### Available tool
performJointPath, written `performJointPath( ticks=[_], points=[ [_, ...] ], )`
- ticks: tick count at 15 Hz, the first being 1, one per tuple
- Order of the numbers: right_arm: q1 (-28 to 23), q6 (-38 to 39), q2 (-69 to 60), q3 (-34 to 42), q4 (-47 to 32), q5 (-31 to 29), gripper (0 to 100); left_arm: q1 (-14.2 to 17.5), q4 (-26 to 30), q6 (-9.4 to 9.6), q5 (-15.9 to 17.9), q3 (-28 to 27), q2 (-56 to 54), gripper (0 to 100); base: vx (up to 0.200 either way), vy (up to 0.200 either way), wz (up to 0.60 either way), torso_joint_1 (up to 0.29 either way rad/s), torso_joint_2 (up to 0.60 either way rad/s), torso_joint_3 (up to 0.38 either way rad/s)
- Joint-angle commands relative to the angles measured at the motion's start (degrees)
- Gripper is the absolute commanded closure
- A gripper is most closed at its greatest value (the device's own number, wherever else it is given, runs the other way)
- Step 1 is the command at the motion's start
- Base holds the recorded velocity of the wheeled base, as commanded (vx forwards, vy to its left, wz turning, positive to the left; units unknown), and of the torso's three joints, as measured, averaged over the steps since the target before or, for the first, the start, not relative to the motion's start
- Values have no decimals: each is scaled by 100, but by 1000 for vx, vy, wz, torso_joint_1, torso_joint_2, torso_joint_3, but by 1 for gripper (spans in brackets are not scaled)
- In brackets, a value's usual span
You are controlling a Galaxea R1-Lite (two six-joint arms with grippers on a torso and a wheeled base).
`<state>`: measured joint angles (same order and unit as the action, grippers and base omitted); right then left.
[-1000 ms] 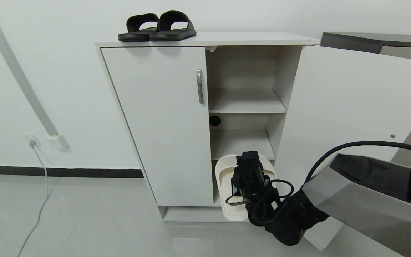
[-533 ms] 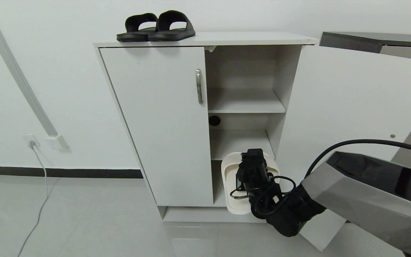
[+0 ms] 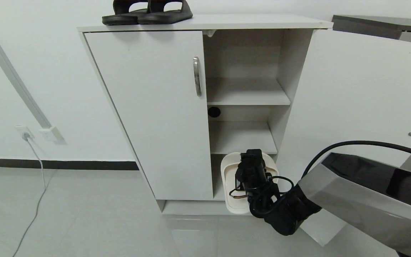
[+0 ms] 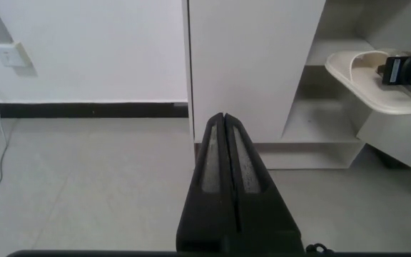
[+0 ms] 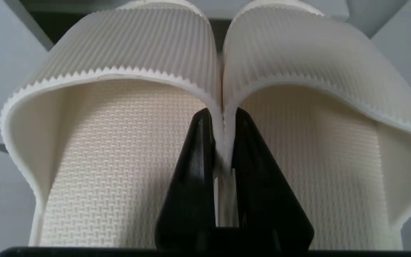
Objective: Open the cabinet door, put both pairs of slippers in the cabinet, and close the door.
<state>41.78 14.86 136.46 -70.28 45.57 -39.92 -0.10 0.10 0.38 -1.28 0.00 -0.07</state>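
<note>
A: Where are the cream slippers (image 3: pixel 229 178)?
B: At the bottom compartment of the cabinet (image 3: pixel 148 107), pinched by the right claw (image 5: pixel 220 121). Black slippers (image 3: pixel 148 10) lie atop it; the left claw (image 4: pixel 224 121) hangs pressed together before it

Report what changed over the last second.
The right gripper, shut on the white slippers, carried them slightly up and rightward toward the lowest compartment of the cabinet. The head camera shifted too. Unchanged: black slippers on the cabinet top, right door open, left door shut.
</note>
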Motion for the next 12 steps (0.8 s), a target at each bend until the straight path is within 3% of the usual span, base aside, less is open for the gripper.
performJointPath(
  ticks=[1, 8, 12],
  points=[
    [6, -18, 3, 5, 119, -15, 100, 1, -1, -3, -4, 0, 7, 100, 0, 0, 0, 7, 2, -198],
    [-29, -985, 258, 243, 1859, -86, 100, 1, -1, -3, -13, 0, 7, 100, 0, 0, 0, 4, 2, -198],
    [-47, -1433, 232, 295, 2562, -94, 100, 1, -1, -3, -13, 0, 7, 100, 0, 0, 0, 4, 2, -43]
  ],
)
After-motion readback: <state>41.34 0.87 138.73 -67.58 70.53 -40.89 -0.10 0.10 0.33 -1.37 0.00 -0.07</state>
